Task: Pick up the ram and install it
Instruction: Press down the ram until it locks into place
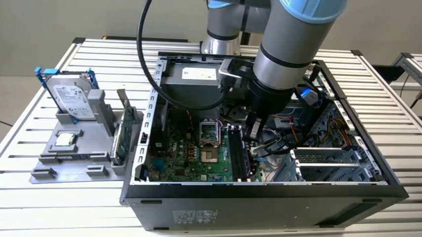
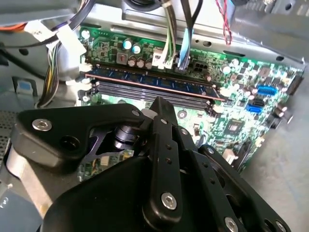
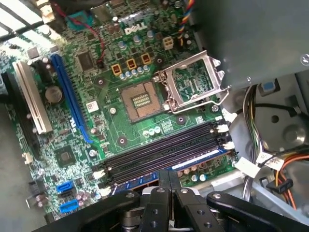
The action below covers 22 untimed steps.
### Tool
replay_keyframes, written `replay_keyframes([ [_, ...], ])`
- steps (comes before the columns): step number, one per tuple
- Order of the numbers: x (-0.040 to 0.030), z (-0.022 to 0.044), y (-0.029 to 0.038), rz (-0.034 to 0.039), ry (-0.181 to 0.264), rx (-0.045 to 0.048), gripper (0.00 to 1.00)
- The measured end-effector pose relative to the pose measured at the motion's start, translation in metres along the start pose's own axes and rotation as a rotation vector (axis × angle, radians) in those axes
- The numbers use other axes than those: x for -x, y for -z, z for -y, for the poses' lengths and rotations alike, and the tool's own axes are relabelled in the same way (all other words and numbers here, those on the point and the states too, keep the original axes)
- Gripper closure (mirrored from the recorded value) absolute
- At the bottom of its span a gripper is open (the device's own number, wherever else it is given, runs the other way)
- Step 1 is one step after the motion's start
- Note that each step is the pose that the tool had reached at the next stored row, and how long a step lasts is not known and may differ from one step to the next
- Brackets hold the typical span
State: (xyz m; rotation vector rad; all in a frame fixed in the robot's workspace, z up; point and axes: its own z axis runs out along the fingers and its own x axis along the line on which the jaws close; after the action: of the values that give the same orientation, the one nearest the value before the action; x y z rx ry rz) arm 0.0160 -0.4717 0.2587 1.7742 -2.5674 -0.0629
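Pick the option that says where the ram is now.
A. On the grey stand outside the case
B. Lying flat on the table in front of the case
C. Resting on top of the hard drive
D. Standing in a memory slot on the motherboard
D: in the second wrist view the ram stands on edge in a slot on the motherboard, just beyond the gripper.

Even, fairly bright indoor light with soft shadows. In the exterior view, the slatted table (image 1: 382, 94) looks pale and glary, while the computer case (image 1: 264, 197) interior is shadowed. Both wrist views show the close black gripper (image 2: 159, 104) sharply.
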Motion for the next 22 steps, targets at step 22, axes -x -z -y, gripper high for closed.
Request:
replay_keyframes([
  [22, 0.0010, 0.0027, -0.0024, 0.0035, 0.245, 0.0055, 1.00],
])
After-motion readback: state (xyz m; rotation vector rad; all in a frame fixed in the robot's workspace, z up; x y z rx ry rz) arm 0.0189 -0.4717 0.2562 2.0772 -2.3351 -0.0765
